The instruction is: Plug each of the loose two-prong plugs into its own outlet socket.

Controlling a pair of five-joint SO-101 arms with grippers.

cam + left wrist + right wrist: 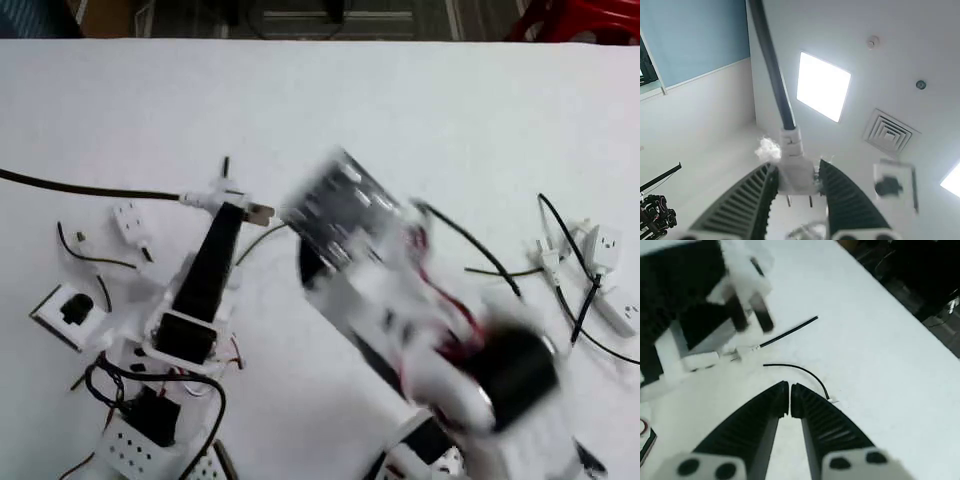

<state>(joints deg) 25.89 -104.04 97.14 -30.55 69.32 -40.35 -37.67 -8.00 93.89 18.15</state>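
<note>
Plug (796,165) gripped in left jaws; second plug (548,262) loose; right jaws closed.

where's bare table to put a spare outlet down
The far strip of the table, beyond both arms, is bare from side to side. A smaller patch lies between the left arm and right arm, near the front. Crowded: outlets and cords at left, plugs and outlets at right.

— Can we read any lettering, number or sign here?
— No, we make out none: the outlet socket (603,247) and the plug (796,167) show us no legible print.
</note>
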